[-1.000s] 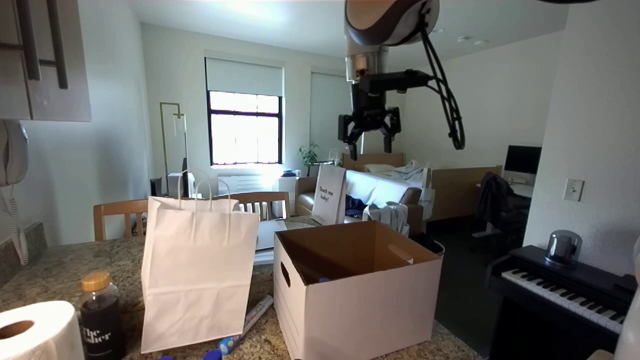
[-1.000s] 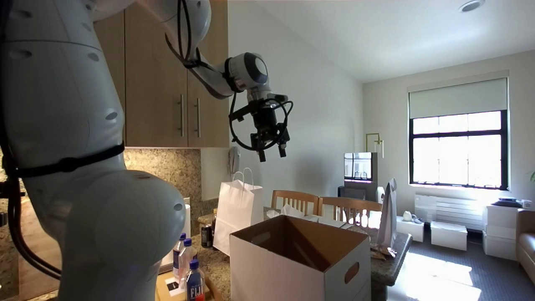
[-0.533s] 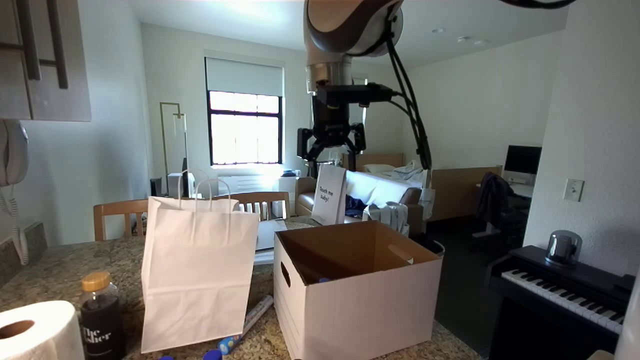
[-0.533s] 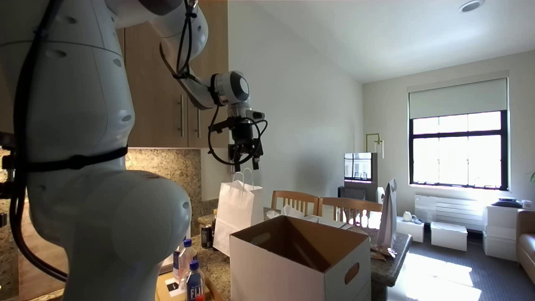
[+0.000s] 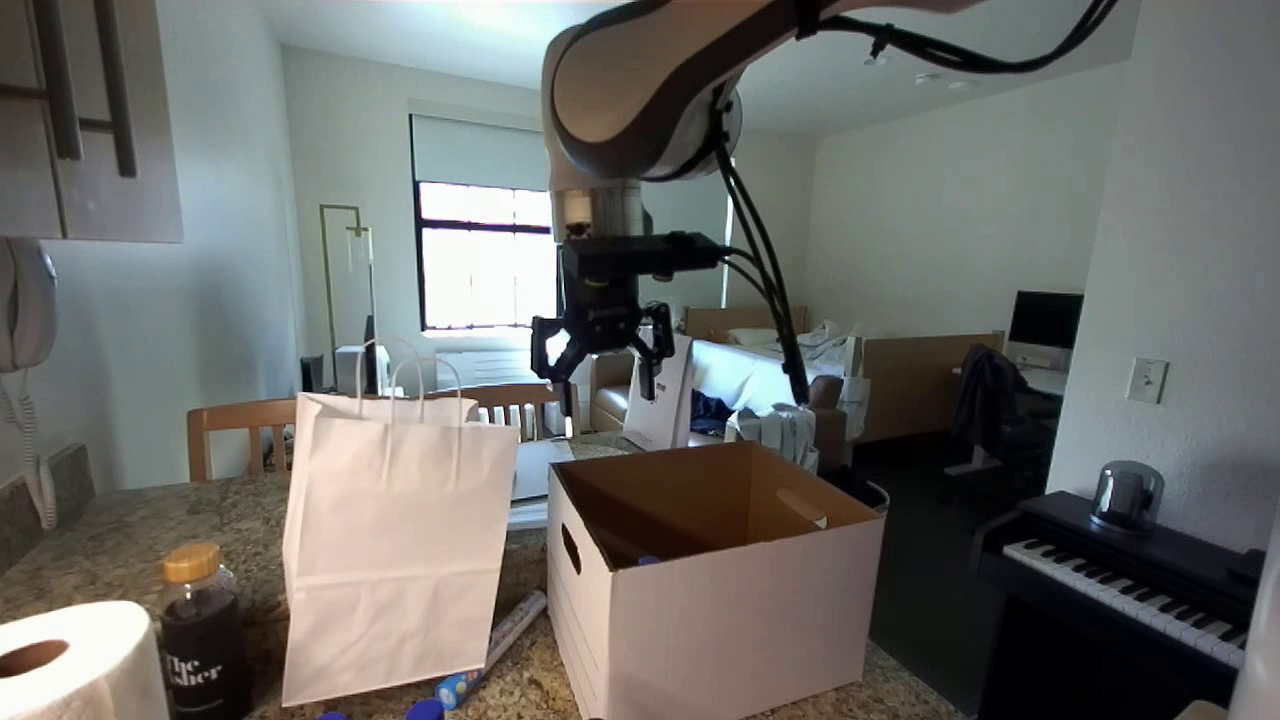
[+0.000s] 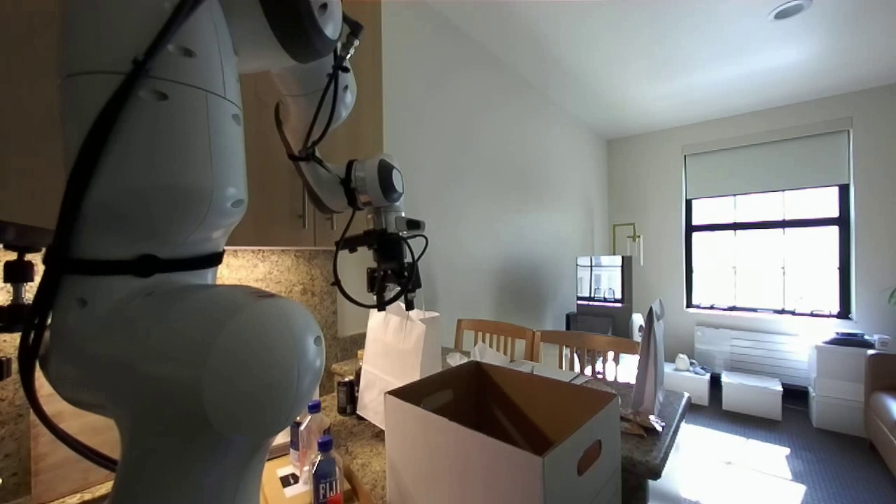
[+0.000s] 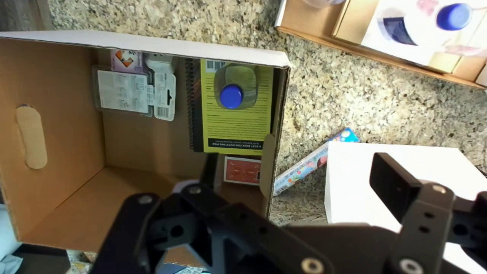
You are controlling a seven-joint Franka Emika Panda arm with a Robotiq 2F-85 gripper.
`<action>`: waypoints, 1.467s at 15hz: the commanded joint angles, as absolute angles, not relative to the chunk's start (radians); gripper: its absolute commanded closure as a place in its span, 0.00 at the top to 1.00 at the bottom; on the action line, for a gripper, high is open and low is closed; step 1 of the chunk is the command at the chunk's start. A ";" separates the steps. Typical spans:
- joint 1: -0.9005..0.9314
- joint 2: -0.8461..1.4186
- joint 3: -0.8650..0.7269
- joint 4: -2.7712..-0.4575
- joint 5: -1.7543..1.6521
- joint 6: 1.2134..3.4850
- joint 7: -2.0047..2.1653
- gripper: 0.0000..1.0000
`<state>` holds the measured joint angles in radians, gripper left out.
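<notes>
We see the end effector point(image 5: 608, 402) spread wide near the paper bag point(image 5: 400, 545), which stands left of the box point(image 5: 740, 630) in both exterior views.

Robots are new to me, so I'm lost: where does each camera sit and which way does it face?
An exterior view: stands apart, facing across the box, window left of centre; the end effector and outer arm show.
An exterior view: stands apart, looking past the thick lower arm toward chairs, window at right; outer arm and end effector show too.
Wrist view: mounted on the outer arm, looking down into the box; spread fingers show in the lower half.
Both exterior views share box, white bag, window and end effector.
</notes>
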<state>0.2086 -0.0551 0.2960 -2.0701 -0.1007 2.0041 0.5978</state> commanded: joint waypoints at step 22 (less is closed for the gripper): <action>0.495 0.254 0.368 -2.062 -0.163 2.184 0.777 1.00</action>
<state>0.5162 0.2446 0.3600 -2.0672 -0.2540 2.2340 0.8702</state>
